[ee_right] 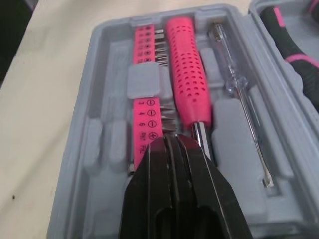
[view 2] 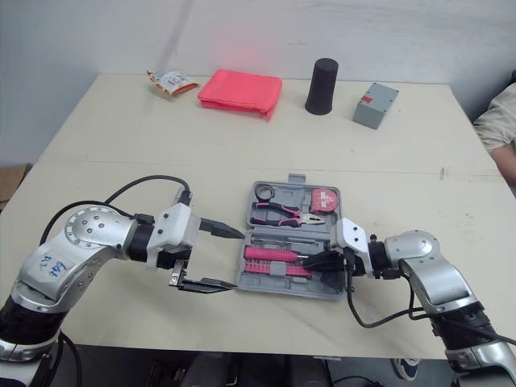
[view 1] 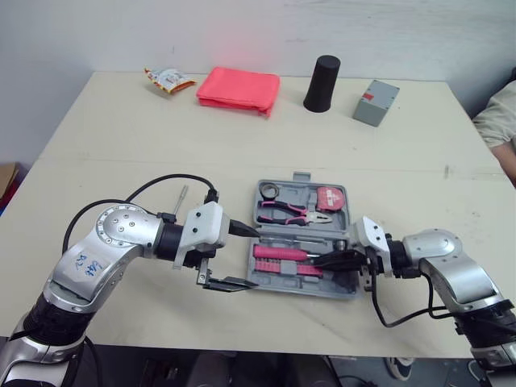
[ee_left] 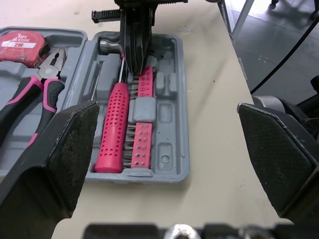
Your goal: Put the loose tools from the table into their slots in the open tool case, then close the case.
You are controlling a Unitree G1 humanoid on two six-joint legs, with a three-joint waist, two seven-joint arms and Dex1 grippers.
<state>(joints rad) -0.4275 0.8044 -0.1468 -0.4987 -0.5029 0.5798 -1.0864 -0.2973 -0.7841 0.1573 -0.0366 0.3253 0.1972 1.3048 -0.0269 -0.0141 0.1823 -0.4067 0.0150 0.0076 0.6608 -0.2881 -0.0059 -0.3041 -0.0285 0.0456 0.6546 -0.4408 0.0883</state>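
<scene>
The beige table (view 1: pixel 121 145) has wide bare surface to the left and right of the open grey tool case (ee_left: pixel 168 149), and more behind it. The case itself lies close to the table's front edge, with little room in front. A red pouch (view 1: pixel 239 89) lies well behind the case to its left, a black cup (view 1: pixel 322 83) stands straight behind it, and a grey box (view 1: pixel 376 102) with a small red label stands behind to its right. A snack packet (view 1: pixel 168 79) lies just left of the pouch. The left gripper (view 1: pixel 254 260) hangs at the case's left side, fingers spread wide and empty. The right gripper (view 1: pixel 316 260) reaches in from the case's right side over its front half. Its fingers are pressed together with nothing visibly between them, tips at the metal shaft of the pink-handled hammer (ee_right: pixel 188 74). Beside that tool sit a pink bit holder (ee_left: pixel 142 144), marked with screw-head symbols and small numbers, and a clear-handled screwdriver (ee_right: pixel 239 119). The case's rear half holds pliers (view 1: pixel 294 214), a tape measure (view 1: pixel 330 199) reading "2M", and a tape roll (view 1: pixel 268 191). One loose screwdriver (view 1: pixel 181 197) lies on the table left of the case.
</scene>
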